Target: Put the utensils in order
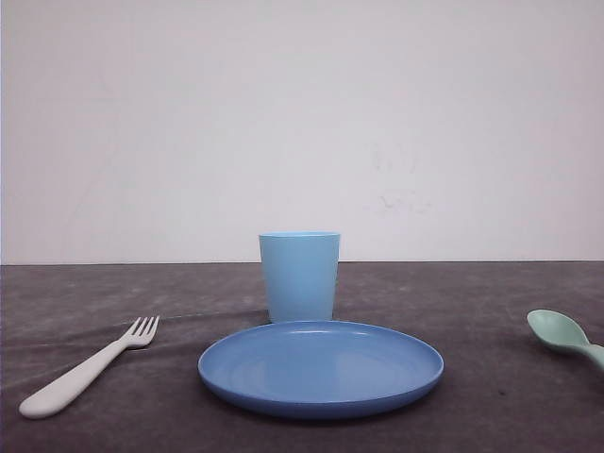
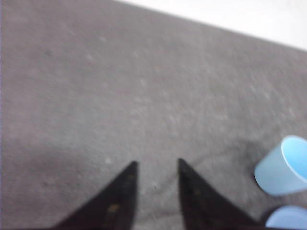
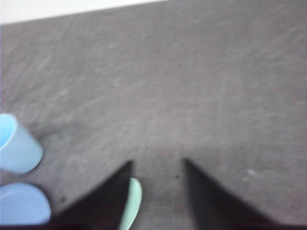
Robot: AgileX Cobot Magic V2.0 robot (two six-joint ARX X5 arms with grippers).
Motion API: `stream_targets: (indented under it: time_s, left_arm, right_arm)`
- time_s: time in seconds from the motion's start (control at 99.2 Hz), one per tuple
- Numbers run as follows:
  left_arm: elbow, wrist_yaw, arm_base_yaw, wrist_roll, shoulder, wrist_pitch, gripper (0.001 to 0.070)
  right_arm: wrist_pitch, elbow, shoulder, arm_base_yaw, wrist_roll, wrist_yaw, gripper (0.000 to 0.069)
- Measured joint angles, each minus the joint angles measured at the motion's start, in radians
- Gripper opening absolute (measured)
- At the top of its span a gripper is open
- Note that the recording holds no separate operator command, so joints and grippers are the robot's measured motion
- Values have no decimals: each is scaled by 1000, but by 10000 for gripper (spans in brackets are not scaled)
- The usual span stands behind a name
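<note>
A white fork (image 1: pixel 87 370) lies on the grey table at the front left, tines pointing toward the back right. A mint-green spoon (image 1: pixel 564 335) lies at the right edge of the front view, its handle cut off by the frame. In the right wrist view my right gripper (image 3: pixel 157 163) is open above the table, and the spoon's bowl (image 3: pixel 131 203) shows beside one dark finger. In the left wrist view my left gripper (image 2: pixel 156 163) is open over bare cloth with nothing between its fingers.
A round blue plate (image 1: pixel 321 366) sits at the front centre with a light blue cup (image 1: pixel 299 276) upright just behind it. The cup (image 2: pixel 282 166) and plate (image 2: pixel 288 218) show at one side of the left wrist view. Cup (image 3: pixel 17 144) and plate (image 3: pixel 23 203) also appear in the right wrist view.
</note>
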Motion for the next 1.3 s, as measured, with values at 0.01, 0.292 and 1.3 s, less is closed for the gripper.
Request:
stream_targets:
  time_s: [0.01,0.292,1.3]
  left_arm:
    - [0,1,-3,1,2,0,212]
    - [0,14,-124,-20,110,-16,281]
    - [0,-120,-461,-187,684,116,276]
  right_arm:
    - [0,0,2,1,0,-2,304]
    - [-4,0,35,38,0,-24,404]
    - [-7,1,78,45,0,-24,404]
